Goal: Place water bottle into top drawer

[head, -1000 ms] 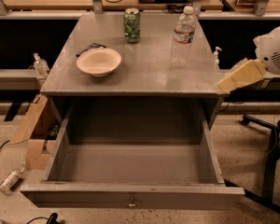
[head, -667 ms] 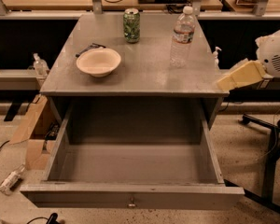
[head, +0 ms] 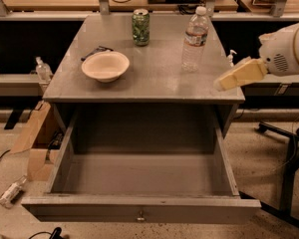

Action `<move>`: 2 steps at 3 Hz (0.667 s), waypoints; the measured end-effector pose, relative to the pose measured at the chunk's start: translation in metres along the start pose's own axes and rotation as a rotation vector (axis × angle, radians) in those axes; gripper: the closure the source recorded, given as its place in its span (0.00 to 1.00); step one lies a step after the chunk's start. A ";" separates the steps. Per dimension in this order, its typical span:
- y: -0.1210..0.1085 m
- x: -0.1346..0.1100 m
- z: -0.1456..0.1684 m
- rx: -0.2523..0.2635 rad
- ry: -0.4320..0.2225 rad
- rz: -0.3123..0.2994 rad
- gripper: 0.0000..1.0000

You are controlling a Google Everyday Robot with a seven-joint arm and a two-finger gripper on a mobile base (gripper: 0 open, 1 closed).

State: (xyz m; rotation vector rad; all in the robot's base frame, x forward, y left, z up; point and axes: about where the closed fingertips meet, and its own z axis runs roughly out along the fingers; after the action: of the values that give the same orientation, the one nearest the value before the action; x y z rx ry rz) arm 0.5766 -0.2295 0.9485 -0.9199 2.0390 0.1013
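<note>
Standing on the table (head: pixel 154 81), the water bottle (head: pixel 195 39) sits just up-left of your gripper (head: pixel 228 81), apart from it; whether the gripper is wide or narrow cannot be told. The top drawer (head: pixel 139 209), below-left, is already open; grasping, carrying and releasing remain.

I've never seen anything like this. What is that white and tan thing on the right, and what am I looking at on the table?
That is a robot's arm. The tan tip is its claw, hanging by the right edge of the grey table and holding nothing. A single camera looks down at the table from in front. On the table stand a clear water bottle, a green can and a pale bowl. Below, the top drawer is pulled open, and the bottle is meant to go in there.
</note>
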 end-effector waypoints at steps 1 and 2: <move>-0.010 -0.027 0.029 -0.005 -0.116 -0.013 0.00; -0.025 -0.049 0.063 -0.014 -0.239 0.009 0.00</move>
State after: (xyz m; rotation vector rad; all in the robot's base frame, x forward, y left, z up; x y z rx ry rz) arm 0.6525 -0.1954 0.9525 -0.8641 1.8233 0.2202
